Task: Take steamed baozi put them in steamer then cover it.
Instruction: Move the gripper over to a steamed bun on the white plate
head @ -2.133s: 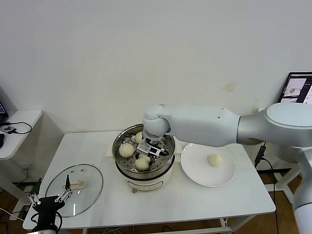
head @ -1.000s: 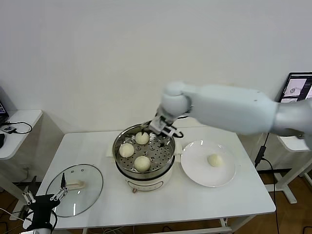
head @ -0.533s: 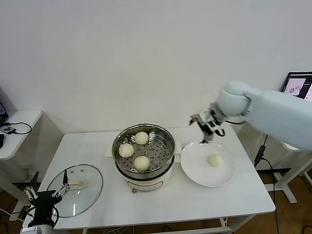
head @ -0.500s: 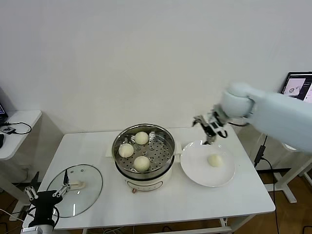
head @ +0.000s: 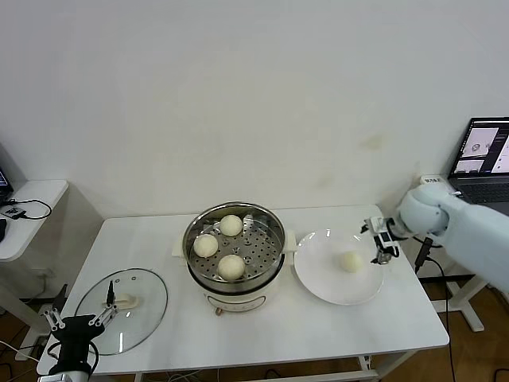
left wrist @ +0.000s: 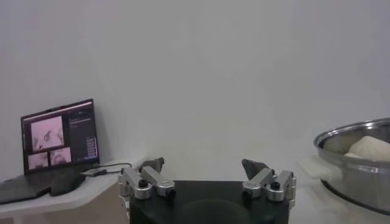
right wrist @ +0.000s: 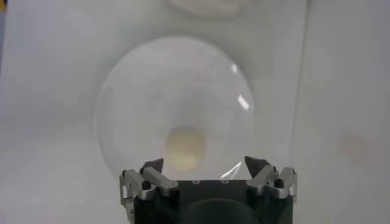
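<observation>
Three baozi lie on the perforated tray inside the steamer at the table's middle. The fourth baozi lies on a white plate to the steamer's right; it also shows in the right wrist view. My right gripper is open and empty, above the plate's right rim beside that baozi, and shows in its own wrist view. The glass cover lies flat at the table's front left. My left gripper is open and empty, held up at the front left beside the cover, and shows in its own wrist view.
A laptop stands on a side table at the far right. A small white side table with a cable stands at the far left. The steamer's rim shows in the left wrist view.
My right arm left the steamer after setting a baozi down, swung right over the plate and now sits lower at its right rim. The left gripper barely moved.
</observation>
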Action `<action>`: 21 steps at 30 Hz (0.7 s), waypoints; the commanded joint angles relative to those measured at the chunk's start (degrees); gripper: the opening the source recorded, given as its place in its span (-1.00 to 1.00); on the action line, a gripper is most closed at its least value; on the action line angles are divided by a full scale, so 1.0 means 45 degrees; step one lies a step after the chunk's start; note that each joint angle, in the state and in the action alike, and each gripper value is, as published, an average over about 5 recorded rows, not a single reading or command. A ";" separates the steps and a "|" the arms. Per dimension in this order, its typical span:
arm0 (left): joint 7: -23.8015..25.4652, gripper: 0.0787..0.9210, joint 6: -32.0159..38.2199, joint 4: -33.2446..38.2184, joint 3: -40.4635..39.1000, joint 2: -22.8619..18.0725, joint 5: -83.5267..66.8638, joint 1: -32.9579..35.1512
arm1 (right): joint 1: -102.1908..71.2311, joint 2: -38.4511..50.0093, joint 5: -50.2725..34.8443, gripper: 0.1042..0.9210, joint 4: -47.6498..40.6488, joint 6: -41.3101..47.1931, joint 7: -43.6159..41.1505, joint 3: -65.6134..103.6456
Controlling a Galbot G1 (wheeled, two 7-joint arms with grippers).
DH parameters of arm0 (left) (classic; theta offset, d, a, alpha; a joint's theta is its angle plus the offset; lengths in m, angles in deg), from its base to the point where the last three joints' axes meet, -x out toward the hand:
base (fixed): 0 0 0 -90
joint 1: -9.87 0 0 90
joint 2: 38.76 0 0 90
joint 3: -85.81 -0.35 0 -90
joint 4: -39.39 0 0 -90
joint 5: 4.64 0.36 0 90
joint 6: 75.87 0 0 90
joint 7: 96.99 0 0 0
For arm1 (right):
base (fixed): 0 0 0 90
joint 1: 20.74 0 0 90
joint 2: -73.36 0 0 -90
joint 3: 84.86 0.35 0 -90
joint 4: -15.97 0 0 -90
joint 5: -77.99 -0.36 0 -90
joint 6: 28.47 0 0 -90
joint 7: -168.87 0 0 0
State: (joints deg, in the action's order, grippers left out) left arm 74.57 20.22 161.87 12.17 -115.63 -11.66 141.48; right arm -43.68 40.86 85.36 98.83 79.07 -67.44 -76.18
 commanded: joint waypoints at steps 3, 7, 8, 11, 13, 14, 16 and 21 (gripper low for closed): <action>-0.0001 0.77 0.0040 -0.0151 0.0119 -0.0018 -0.0008 0.0070 | -0.2109 -0.1242 0.1322 0.76 -0.2170 0.0050 0.0176 0.1235; 0.0005 0.77 0.0039 -0.0231 0.0185 -0.0012 -0.0019 0.0052 | -0.2188 -0.1819 0.1342 0.76 -0.2645 -0.0152 0.0280 0.1317; 0.0006 0.77 0.0037 -0.0248 0.0194 -0.0013 -0.0019 0.0040 | -0.2201 -0.1949 0.1322 0.76 -0.2739 -0.0197 0.0318 0.1348; 0.0007 0.77 0.0034 -0.0305 0.0197 -0.0023 -0.0015 0.0005 | -0.2221 -0.2289 0.1269 0.76 -0.2962 -0.0255 0.0443 0.1433; 0.0009 0.77 0.0035 -0.0335 0.0187 -0.0026 -0.0012 -0.0006 | -0.2222 -0.2456 0.1252 0.76 -0.3073 -0.0249 0.0502 0.1457; 0.0010 0.77 0.0037 -0.0347 0.0182 -0.0025 -0.0012 -0.0008 | -0.2222 -0.2519 0.1249 0.76 -0.3119 -0.0239 0.0514 0.1459; 0.0012 0.77 0.0040 -0.0362 0.0176 -0.0024 -0.0014 -0.0008 | -0.2226 -0.2605 0.1263 0.76 -0.3189 -0.0210 0.0520 0.1452; 0.0013 0.77 0.0044 -0.0391 0.0171 -0.0023 -0.0024 -0.0021 | -0.2268 -0.2707 0.1372 0.76 -0.3328 -0.0149 0.0512 0.1434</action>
State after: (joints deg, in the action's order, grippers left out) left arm 74.61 20.38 160.21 12.98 -115.74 -11.75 141.42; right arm -52.60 31.24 90.55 86.58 78.37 -65.51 -70.61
